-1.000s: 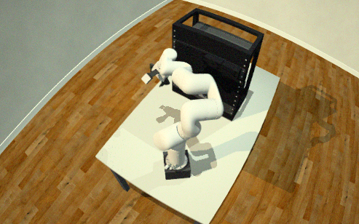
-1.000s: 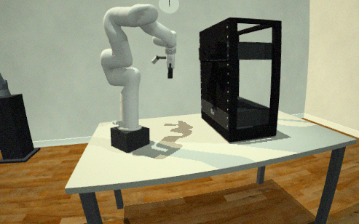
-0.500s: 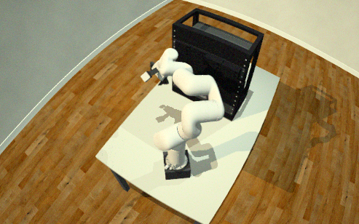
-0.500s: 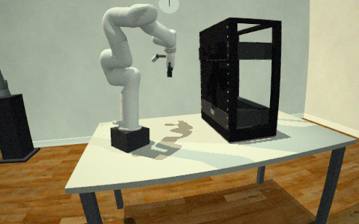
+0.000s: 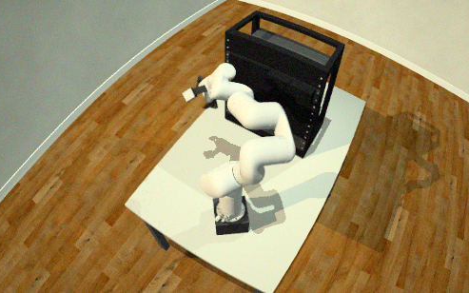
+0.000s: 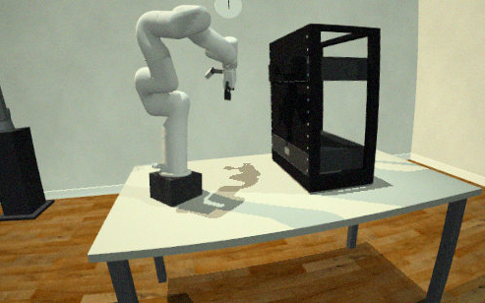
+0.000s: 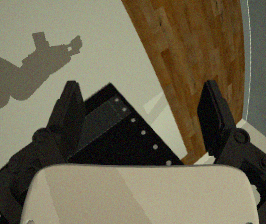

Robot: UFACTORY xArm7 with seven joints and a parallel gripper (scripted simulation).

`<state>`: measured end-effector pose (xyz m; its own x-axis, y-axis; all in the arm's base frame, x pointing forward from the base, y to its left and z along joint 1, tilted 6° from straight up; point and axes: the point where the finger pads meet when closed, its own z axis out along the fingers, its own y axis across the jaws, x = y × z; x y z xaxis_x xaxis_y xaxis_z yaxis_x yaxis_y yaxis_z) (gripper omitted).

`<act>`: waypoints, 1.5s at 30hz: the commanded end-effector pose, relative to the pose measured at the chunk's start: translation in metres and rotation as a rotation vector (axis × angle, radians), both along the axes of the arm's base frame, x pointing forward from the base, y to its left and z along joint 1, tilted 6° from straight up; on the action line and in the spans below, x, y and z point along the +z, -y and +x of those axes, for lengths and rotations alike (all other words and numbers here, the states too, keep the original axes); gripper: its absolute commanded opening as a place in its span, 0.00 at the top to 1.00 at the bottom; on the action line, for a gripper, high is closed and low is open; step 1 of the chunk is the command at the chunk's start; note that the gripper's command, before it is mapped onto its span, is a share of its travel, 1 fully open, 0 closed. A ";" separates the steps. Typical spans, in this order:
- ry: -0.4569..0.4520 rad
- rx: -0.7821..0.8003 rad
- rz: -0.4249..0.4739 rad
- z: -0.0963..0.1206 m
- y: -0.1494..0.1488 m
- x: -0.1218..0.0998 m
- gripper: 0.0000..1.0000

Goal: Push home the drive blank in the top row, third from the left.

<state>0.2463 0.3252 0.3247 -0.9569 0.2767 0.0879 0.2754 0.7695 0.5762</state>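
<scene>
Exterior view: arm point(image 6: 162, 93) stands on its base point(image 6: 190, 192) on the worktop point(image 6: 278, 216); claw point(image 6: 227, 92) hangs high, fingers pointing down, off the front of the rack point(image 6: 374, 98) and apart from it. Claw fully open, nothing in it; wrist view shows both fingers spread wide with a rack post point(image 7: 127, 129) below between them. The chassis front is in shadow in every view, so the target blank (top row, third from left) cannot be picked out, nor which blanks stand proud; by the task it sits on that dark front face. Judged step: approach, no contact yet. To do it well: turn the wrist so the fingers point at the front face, line up square on the third blank of the top row, and press straight in along the slot axis with a fingertip or closed claw. Go slowly and push low in force, since a skewed or heavy shove could shift or tip the rack. Keep off neighbouring blanks; back away once it seats. Count: two arms (one in the background), one claw, two fingers, one rack, one worktop; blanks not countable here.
</scene>
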 end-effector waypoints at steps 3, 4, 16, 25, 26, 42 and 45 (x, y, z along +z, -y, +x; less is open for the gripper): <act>-0.035 -0.081 0.096 0.000 -0.003 0.021 0.00; -0.042 -0.094 0.111 0.000 -0.004 0.024 0.00; -0.124 -0.243 0.285 0.002 -0.003 0.061 0.00; -0.199 -0.364 0.429 0.004 0.002 0.091 0.00; -0.211 -0.382 0.451 0.005 0.003 0.096 0.00; -0.363 -0.589 0.709 0.011 0.026 0.145 0.00; -0.411 -0.647 0.784 0.013 0.036 0.157 0.00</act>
<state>0.2573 0.2986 0.4670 -0.5647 0.4690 0.6791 0.7578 -0.0313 0.6517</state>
